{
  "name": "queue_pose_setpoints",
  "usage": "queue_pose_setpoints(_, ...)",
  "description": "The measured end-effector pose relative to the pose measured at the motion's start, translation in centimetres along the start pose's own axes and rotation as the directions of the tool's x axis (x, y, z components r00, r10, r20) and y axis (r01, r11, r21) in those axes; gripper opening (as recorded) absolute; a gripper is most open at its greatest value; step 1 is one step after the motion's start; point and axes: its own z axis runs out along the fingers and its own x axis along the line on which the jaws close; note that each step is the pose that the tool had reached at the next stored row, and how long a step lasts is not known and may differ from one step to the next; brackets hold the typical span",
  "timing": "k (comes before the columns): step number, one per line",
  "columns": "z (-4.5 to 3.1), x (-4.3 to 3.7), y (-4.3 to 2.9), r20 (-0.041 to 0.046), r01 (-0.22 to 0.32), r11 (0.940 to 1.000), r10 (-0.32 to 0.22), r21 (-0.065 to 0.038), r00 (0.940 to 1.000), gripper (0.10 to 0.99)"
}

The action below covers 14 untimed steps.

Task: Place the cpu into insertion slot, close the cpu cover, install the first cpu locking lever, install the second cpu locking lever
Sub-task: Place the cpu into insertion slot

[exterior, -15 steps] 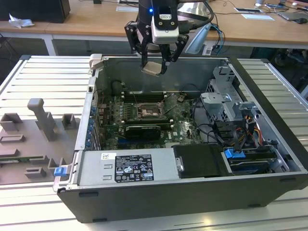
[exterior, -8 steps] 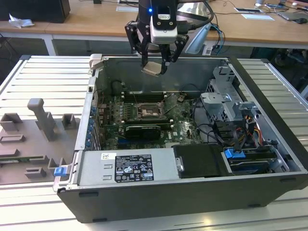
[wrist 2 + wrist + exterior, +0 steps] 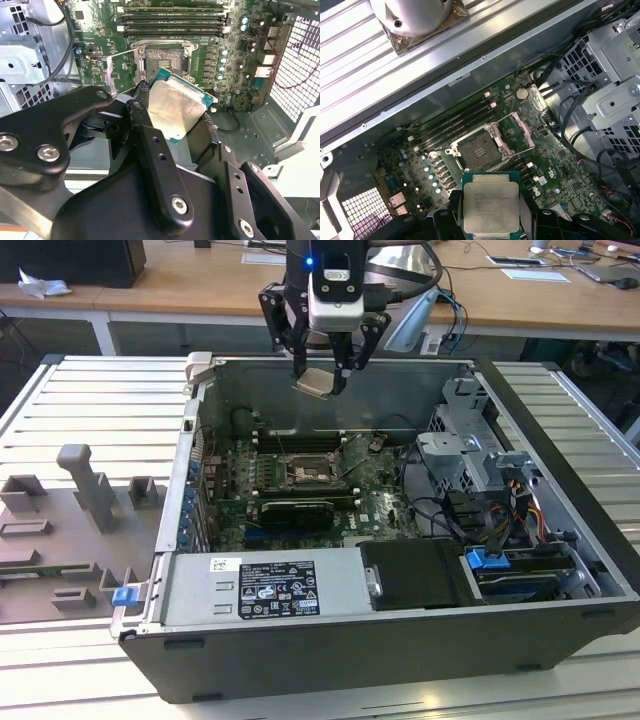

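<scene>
Exterior view: hand [image 3: 322, 378] clamped on the cpu [image 3: 313, 384], tilted, high above the insertion slot [image 3: 303, 472].

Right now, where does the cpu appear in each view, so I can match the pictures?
Exterior view: the cpu hangs tilted in the tool, above the open computer case.
Second wrist view: the cpu, held in the tool, near the insertion slot.
First wrist view: the cpu, near the insertion slot.
Shared landmark: the insertion slot.

Arm [image 3: 322, 258] high, tool [image 3: 321, 379] clamped on cpu [image 3: 312, 384]
</scene>
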Motion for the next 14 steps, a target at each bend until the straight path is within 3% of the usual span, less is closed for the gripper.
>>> queue_pose_setpoints(6, 0.03, 0.01, -0.01, 0.0044, -0.049, 0.9988, 0.049, -0.001, 0.9988, 0.541)
queue_pose_setpoints(9, 0.09, 0.01, -0.01, 0.0087, -0.097, 0.9953, 0.097, -0.002, 0.9953, 0.541)
queue_pose_setpoints(12, 0.23, 0.0, -0.02, 0.0138, -0.157, 0.9876, 0.157, -0.004, 0.9875, 0.541)
queue_pose_setpoints(14, 0.35, 0.0, -0.04, 0.0147, -0.17, 0.9854, 0.17, -0.004, 0.9853, 0.541)
